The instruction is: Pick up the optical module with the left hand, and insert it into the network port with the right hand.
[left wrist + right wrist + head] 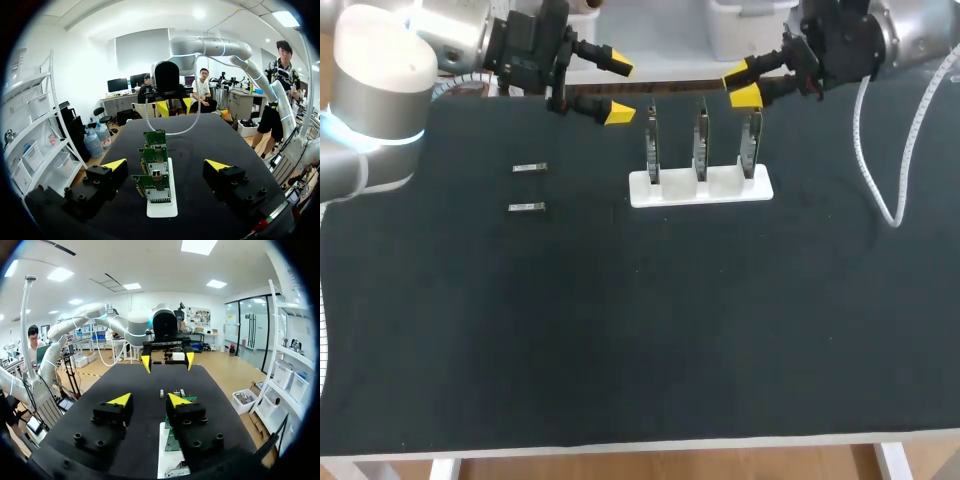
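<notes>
The left claw (618, 89) hangs over the far side of the black table (640, 330), its yellow-tipped fingers spread apart with nothing between them. The right claw (742, 85) faces it, likewise spread and empty. Below and between the two claws, a white holder (700, 187) carries three upright network-port boards (700, 140). The first optical module (529, 168) and the second optical module (525, 207) lie flat near the left claw, on its side away from the holder, untouched.
</notes>
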You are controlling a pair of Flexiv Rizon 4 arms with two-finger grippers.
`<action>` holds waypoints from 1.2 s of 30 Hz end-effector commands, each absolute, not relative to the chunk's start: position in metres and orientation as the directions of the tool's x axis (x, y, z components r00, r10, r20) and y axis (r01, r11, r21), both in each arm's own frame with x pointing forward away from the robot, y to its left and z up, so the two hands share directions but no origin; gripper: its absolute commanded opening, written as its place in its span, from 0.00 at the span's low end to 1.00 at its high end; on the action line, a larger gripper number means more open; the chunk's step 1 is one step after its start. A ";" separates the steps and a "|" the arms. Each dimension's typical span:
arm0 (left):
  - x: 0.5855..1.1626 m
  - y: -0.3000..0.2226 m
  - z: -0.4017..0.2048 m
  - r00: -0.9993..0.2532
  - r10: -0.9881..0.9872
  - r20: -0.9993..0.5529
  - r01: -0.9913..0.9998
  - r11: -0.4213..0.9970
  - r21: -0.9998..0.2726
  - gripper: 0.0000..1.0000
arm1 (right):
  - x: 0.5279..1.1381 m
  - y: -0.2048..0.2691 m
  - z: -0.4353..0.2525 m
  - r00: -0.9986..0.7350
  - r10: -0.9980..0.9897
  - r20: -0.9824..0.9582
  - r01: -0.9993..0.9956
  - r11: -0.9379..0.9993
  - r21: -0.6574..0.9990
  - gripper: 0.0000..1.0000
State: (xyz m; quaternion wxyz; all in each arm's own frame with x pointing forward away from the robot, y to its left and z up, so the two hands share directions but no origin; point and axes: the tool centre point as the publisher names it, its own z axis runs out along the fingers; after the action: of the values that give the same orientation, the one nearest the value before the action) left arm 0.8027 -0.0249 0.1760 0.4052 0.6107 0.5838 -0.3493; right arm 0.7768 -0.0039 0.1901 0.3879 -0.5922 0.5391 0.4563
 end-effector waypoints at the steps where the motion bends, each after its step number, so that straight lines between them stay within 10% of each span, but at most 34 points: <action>1: 0.804 -0.025 0.176 0.075 0.431 -0.899 0.996 0.007 0.086 1.00 | 0.770 -0.004 0.191 0.005 -0.288 -0.958 -0.999 -0.037 0.006 0.00; 2: 0.804 -0.025 0.176 0.075 0.431 -0.899 0.996 0.007 0.086 1.00 | 0.770 -0.004 0.191 0.005 -0.288 -0.958 -0.999 -0.037 0.006 0.11; 4: 0.804 -0.025 0.176 0.075 0.431 -0.899 0.996 0.007 0.086 1.00 | 0.770 -0.004 0.191 0.005 -0.288 -0.958 -0.999 -0.037 0.006 1.00; 36: 0.804 -0.025 0.176 0.075 0.431 -0.899 0.996 0.007 0.086 1.00 | 0.779 -0.023 0.207 0.062 -0.407 -0.911 -0.997 -0.065 -0.039 1.00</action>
State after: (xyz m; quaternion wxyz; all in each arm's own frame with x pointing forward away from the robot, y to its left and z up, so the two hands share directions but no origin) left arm 0.8027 -0.0249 0.1760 0.4052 0.6107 0.5838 -0.3493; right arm 0.7820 -0.0239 0.2044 0.3862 -0.6197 0.5625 0.3879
